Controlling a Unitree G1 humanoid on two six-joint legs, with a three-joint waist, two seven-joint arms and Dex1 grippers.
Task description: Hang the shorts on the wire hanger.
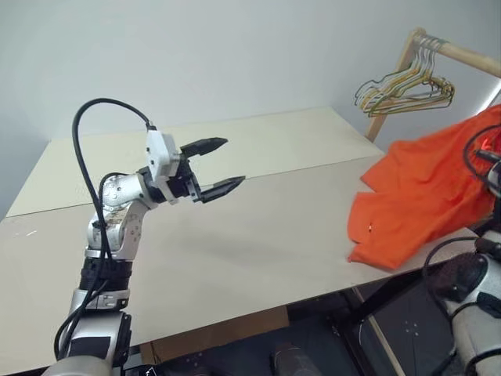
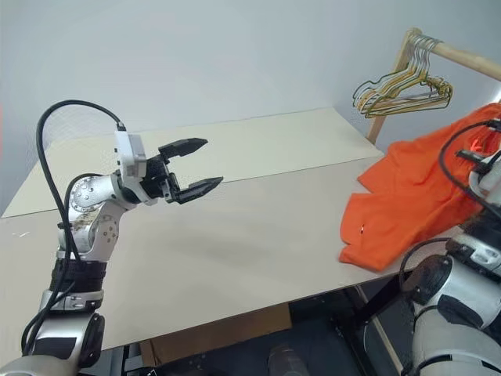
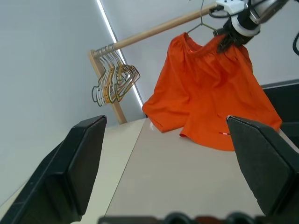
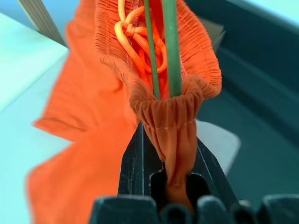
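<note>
progress: i'd call this well along; the shorts (image 3: pixel 205 93) are already threaded on the wire hanger (image 4: pixel 170 46), whose green wires run through the gathered waistband in my right wrist view
hanger hook: in the left wrist view a thin grey hook rises above the waistband toward the wooden rail (image 3: pixel 154 30); i think it is at the rail but can't tell if it is seated over it
still to do: get the hook settled on the rail if it isn't, let go of the waistband, and let the legs come off the table (image 1: pixel 258 235)
right gripper (image 4: pixel 168 177): fingers pressed together, pinching a fold of the elastic waistband with the wire just beyond the tips
left gripper (image 1: pixel 219 166): fingers spread wide, holding nothing, hanging over the bare middle of the table and pointing across toward the shorts
shorts vs hands: waistband up high at my right gripper; the legs drape down, their lower part resting on the right end of the table, well apart from the left gripper
other hangers (image 1: pixel 403 90): a bunch on the same rail, nearer the post, beside the shorts and not touching them as far as i can see
</note>
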